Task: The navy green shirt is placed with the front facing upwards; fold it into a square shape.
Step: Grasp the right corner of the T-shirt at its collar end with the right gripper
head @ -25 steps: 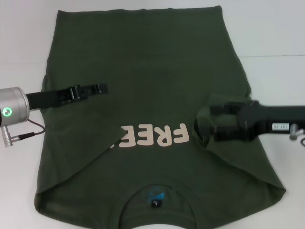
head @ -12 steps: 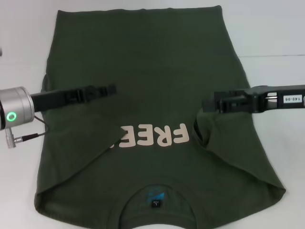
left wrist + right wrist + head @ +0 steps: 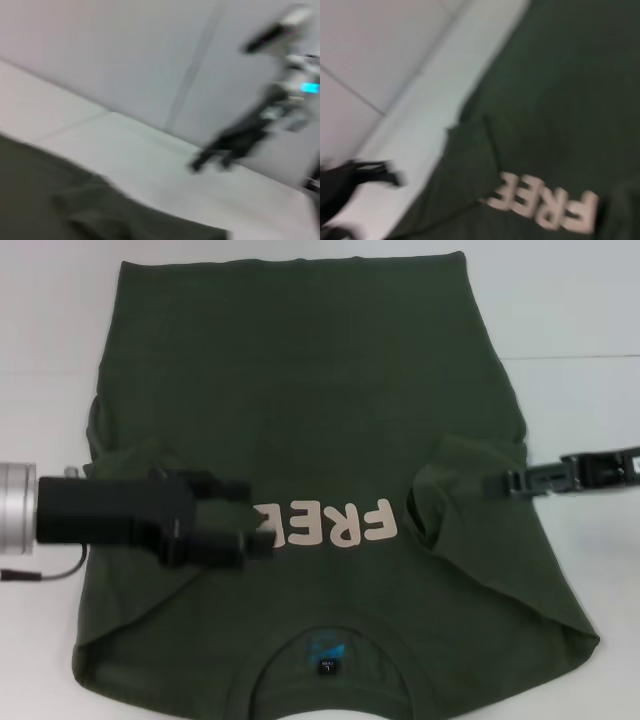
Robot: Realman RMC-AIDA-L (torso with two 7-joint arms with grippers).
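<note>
The left gripper reaches over the navy green shirt, its fingers spread apart and empty, tips just beside the last letter of the pale pink "FREE" lettering. The right gripper sits at the shirt's opposite side edge, level with the lettering, next to the folded-in sleeve; its fingers are parted. The shirt lies flat, front up, on the white table, both sleeves folded inward toward the lettering, its black neck label nearest the robot.
</note>
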